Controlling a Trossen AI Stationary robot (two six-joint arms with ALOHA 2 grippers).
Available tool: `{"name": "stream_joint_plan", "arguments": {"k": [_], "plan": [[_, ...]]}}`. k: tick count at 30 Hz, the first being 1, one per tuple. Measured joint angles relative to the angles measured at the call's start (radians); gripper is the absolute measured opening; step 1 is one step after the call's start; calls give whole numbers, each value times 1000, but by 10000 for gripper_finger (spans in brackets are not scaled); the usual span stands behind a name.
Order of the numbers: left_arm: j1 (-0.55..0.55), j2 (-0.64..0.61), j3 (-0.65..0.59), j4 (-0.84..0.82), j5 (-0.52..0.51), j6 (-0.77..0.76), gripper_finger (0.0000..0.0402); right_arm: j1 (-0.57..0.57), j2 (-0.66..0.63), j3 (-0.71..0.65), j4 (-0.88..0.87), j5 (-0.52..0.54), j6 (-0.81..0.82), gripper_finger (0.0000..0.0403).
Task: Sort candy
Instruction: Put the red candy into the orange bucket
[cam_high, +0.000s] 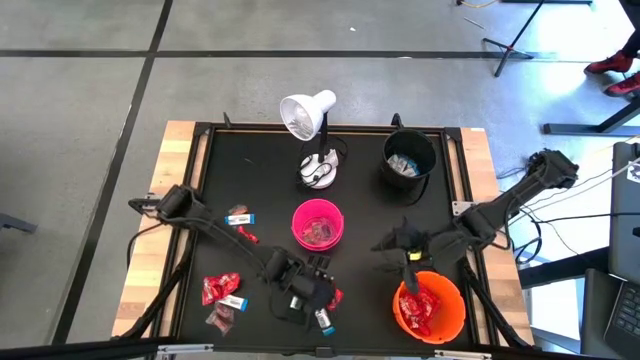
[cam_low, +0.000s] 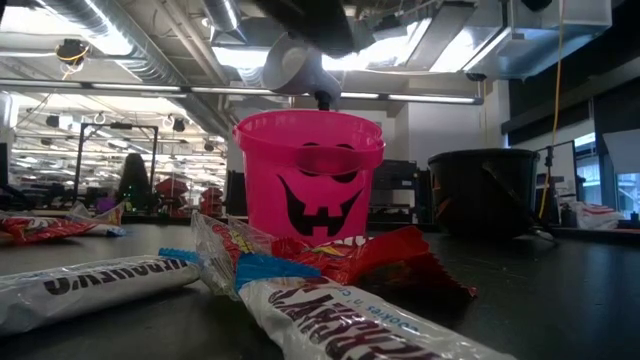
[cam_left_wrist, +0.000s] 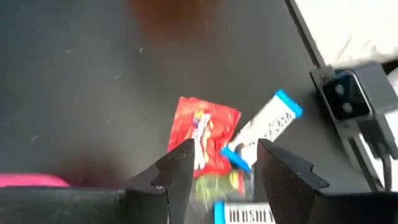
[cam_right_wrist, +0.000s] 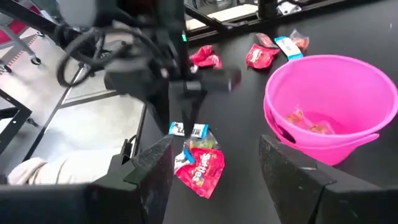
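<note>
Because left hand (cam_left_wrist: 221, 171) hovers spread over overlapping red packet (cam_left_wrist: 202, 140) and white-and-blue bar (cam_left_wrist: 264, 127), pinch may snag both; right hand (cam_right_wrist: 214, 165) spread, seemingly empty.

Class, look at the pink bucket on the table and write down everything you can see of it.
The pink bucket stands upright mid-table, in front of the lamp. It looks like glossy plastic, round, open-topped, narrowing toward the base, with a rolled rim and a black jack-o'-lantern face printed on its side. A few candy pieces lie in its bottom. No claw touches it.
</note>
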Motion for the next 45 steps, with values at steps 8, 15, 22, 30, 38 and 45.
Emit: {"name": "stream_joint_plan", "arguments": {"k": [8, 15, 22, 30, 38, 45], "plan": [[47, -1, -181, 237, 38, 4, 165, -2, -16, 0, 24, 5, -53, 227], [71, -1, -305, 366, 59, 34, 165, -2, -17, 0, 24, 9, -53, 227], [73, -1, -368, 429, 58, 35, 165, -1, -17, 0, 23, 10, -53, 227], [73, 35, -376, 489, 59, 60, 165, -1, -17, 0, 24, 10, -53, 227], [71, 62, -374, 506, 52, 60, 156, -1, -18, 0, 23, 11, -53, 227], [70, 55, -375, 499, 40, 61, 57, -1, -18, 0, 23, 11, -54, 227]]}}
